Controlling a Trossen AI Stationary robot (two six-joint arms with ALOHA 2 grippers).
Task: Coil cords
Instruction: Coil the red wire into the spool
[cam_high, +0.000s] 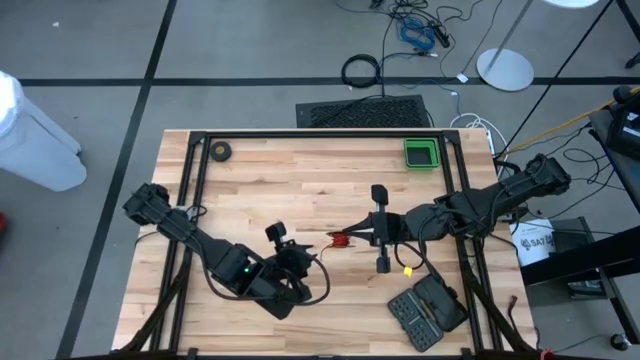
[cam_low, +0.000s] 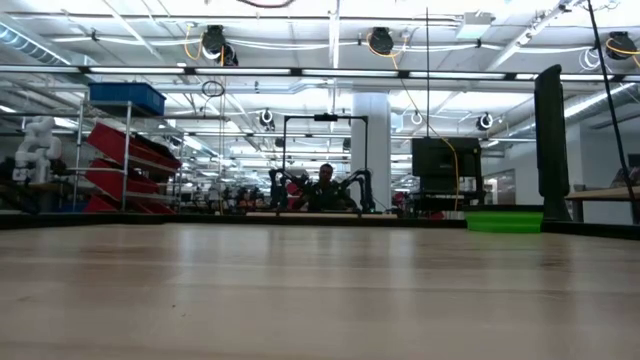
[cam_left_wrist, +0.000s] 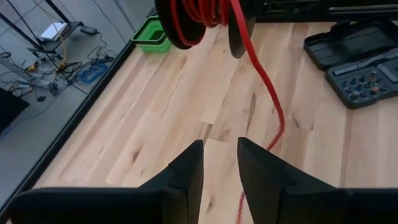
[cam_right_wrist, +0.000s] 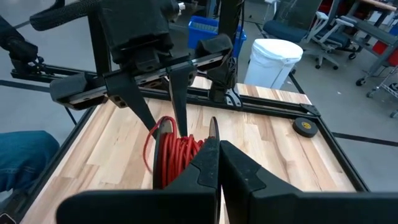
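1. Reel (cam_right_wrist: 180, 152) sits upright between the two tools above mid-desk (cam_high: 300, 190), wound with red cord (cam_left_wrist: 264, 81).
2. Right tool (cam_right_wrist: 217, 163) is clenched on the reel's rim, fingers pressed together.
3. Left tool (cam_left_wrist: 219, 163) faces the reel from the opposite side, fingers parted and grasping nothing, just short of it.
4. A loose run of cord drops from the reel to the desk and passes beside the left tool's fingers (cam_left_wrist: 258, 171), not between them.
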